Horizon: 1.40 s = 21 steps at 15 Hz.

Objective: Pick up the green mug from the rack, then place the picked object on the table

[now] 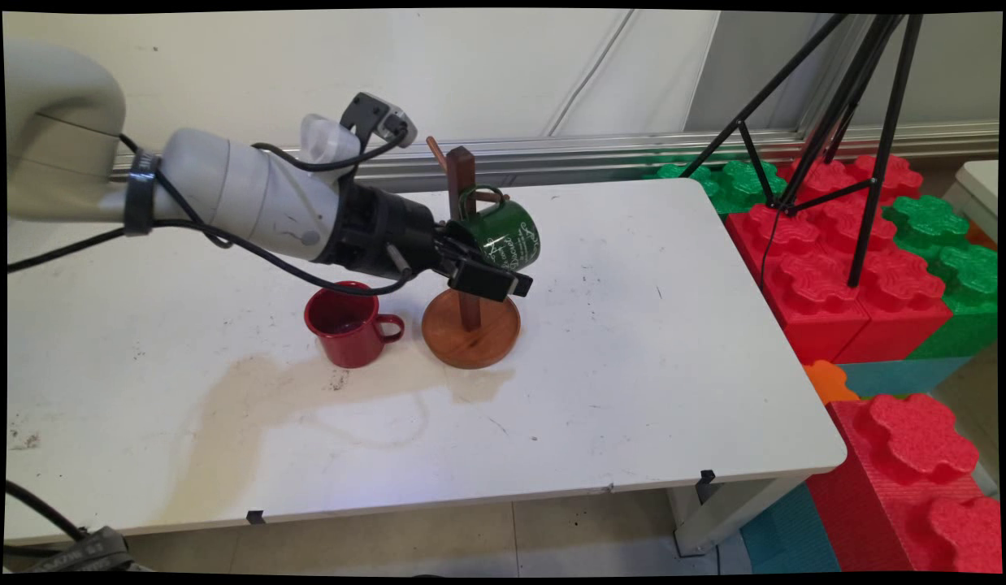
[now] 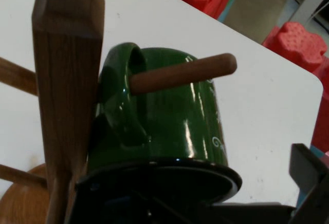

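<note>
From my station I see the green mug (image 2: 169,116) hanging on the wooden mug stand (image 1: 470,325) with a peg (image 2: 182,73) through its handle, while my gripper (image 1: 480,268) sits at the mug's rim; the jaws are apart, not clamped on it. The red mug (image 1: 349,325) stands upright on the desk (image 1: 633,366), just beside the stand's round base, not hung. White script runs across the green mug, but I can't read it.
</note>
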{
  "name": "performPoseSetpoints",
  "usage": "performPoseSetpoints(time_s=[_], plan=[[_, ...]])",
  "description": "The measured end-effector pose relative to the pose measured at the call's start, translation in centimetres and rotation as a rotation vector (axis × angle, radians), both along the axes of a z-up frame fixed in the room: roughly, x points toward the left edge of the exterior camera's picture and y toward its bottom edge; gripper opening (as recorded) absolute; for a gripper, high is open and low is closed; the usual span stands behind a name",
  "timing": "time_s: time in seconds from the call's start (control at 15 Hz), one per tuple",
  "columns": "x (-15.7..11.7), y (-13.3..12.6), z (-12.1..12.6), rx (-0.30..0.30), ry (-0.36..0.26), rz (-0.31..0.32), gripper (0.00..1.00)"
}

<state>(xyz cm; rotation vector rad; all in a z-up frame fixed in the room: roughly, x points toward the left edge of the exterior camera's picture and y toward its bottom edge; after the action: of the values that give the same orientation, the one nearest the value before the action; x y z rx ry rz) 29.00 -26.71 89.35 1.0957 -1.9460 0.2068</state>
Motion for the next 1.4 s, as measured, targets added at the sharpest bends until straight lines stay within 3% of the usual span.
performPoseSetpoints(time_s=[0.13,0.2,0.8,1.4], plan=[[-0.2,-0.1,-0.2,-0.004,0.001,0.009,1.0],[-0.4,-0.1,-0.3,-0.006,0.002,0.014,0.0],[-0.3,0.8,0.0,-0.035,-0.008,0.05,0.0],[-0.3,2.5,1.7,-0.08,-0.021,0.024,0.0]])
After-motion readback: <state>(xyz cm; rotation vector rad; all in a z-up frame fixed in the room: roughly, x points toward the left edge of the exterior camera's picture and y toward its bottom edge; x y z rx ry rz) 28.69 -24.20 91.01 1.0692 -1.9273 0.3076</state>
